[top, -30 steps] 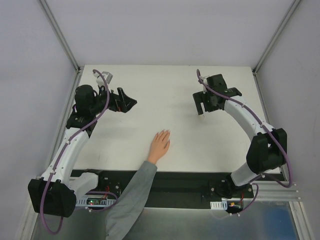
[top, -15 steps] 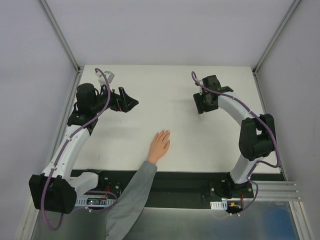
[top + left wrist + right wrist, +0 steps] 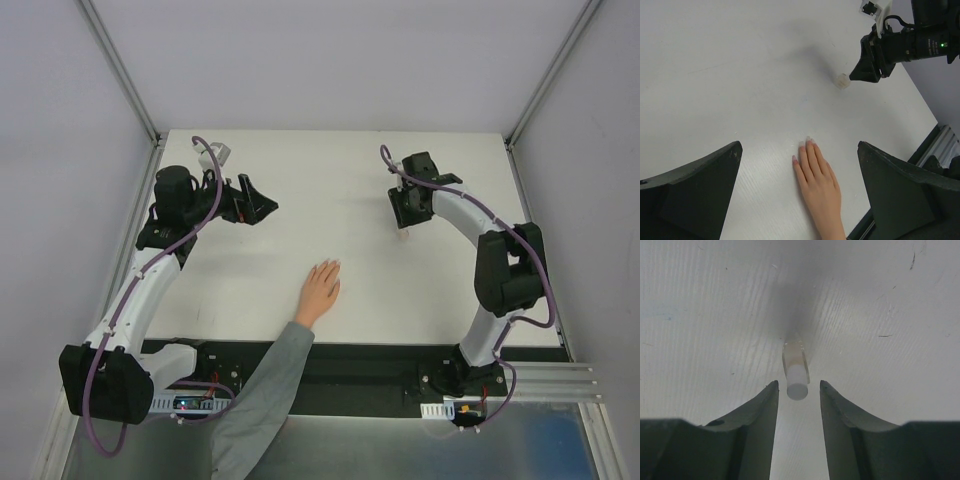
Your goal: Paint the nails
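White flat surface [image 3: 330, 190] is lying under both arms. A pale peach-skinned hand [image 3: 320, 290] with a grey sleeve [image 3: 268, 380] is resting on it palm down, near the front edge and a little left of the middle. Its digits are lying close together and pointing away from the arm bases. The tiny fingernails [image 3: 808, 139] are sitting at the tips of these digits, well apart from both grippers. They are looking pale, and I cannot tell if any paint is on them.

A small translucent whitish bottle [image 3: 794, 365] with a round white cap is standing on the surface in its far right part, well apart from the hand. The right gripper [image 3: 404, 224] is hanging just above it and pointing down. In the right wrist view its two dark fingers [image 3: 760, 412] are standing on either side of the cap. A thin gap is showing on each side, so they are not clasping the bottle.

The left gripper [image 3: 262, 200] is hovering over the far left part of the surface, turned toward the middle. Its fingers [image 3: 700, 190] are spread wide and released, with nothing between them.
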Motion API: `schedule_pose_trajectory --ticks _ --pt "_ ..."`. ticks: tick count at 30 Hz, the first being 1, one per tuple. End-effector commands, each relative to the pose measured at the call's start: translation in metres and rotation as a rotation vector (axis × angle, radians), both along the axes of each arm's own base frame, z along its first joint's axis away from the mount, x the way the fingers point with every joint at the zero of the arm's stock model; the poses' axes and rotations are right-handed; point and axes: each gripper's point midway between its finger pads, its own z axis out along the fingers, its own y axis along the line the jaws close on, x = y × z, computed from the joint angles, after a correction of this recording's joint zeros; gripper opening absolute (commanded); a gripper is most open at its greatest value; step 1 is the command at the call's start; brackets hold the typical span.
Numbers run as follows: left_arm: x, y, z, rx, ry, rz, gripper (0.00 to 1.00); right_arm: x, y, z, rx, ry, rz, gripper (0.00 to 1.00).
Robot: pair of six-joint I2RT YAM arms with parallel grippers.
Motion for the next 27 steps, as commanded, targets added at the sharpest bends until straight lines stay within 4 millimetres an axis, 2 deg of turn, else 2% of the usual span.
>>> schedule_pose_trajectory --ticks 1,11,16,24,27 --pt "-0.002 -0.008 0.022 -0.027 -0.037 -0.038 0.99 0.009 0.005 0.006 0.017 -0.026 0.009 0.41" --pt "-0.002 -0.009 0.02 -0.026 -0.032 -0.044 0.99 0.009 0.007 -0.002 0.007 -0.011 0.017 0.32" --pt "-0.001 -0.009 0.02 -0.028 -0.029 -0.047 0.99 0.009 0.01 -0.004 0.004 -0.006 0.026 0.22" --pt "-0.004 -0.017 0.015 -0.046 0.004 -0.109 0.99 0.005 0.011 0.006 -0.038 -0.009 0.031 0.07" --pt "-0.005 -0.023 0.012 -0.061 0.028 -0.164 0.99 0.0 0.013 0.02 -0.041 -0.017 0.031 0.0"
